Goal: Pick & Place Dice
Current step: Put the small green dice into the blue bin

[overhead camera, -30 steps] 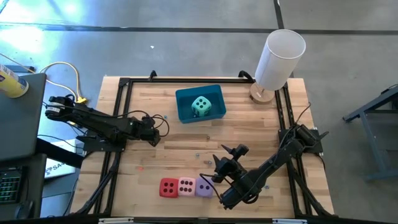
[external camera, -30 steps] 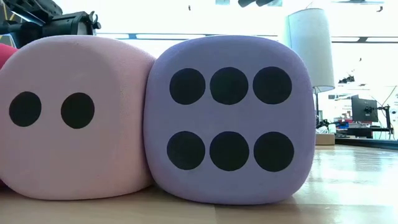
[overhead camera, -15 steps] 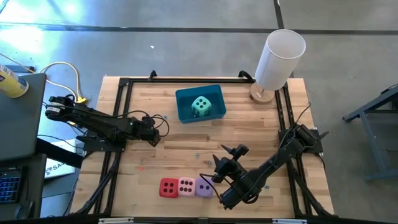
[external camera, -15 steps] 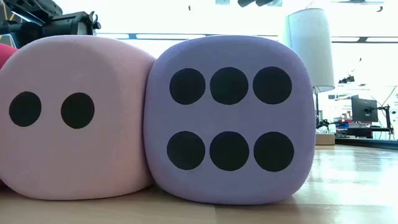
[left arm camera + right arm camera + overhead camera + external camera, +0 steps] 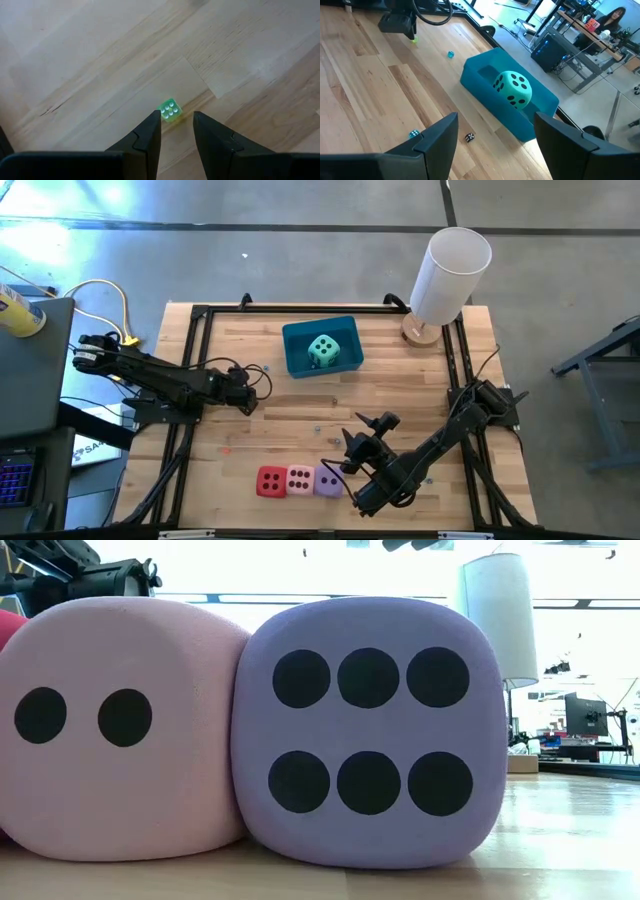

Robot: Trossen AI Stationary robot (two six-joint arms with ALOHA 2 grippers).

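The teal-green die (image 5: 322,351) lies inside the blue bin (image 5: 296,358) at the far middle of the table; the right wrist view shows the die (image 5: 513,89) in the bin (image 5: 485,82). The red (image 5: 271,481), pink (image 5: 300,479) and purple (image 5: 328,480) dice stand in a touching row near the front edge. In the low view the pink die (image 5: 120,730) and purple die (image 5: 370,730) fill the picture. My right gripper (image 5: 367,430) hangs open above the table, right of the purple die, pointing at the bin. My left gripper (image 5: 250,387) is at the left, open by a narrow gap (image 5: 176,117).
A tiny green die (image 5: 169,109) lies on the wood just beyond my left fingertips. Other tiny dice (image 5: 450,54) (image 5: 413,133) (image 5: 469,137) are scattered on the table. A white cylinder (image 5: 450,275) stands at the far right corner. A black frame (image 5: 200,315) borders the table.
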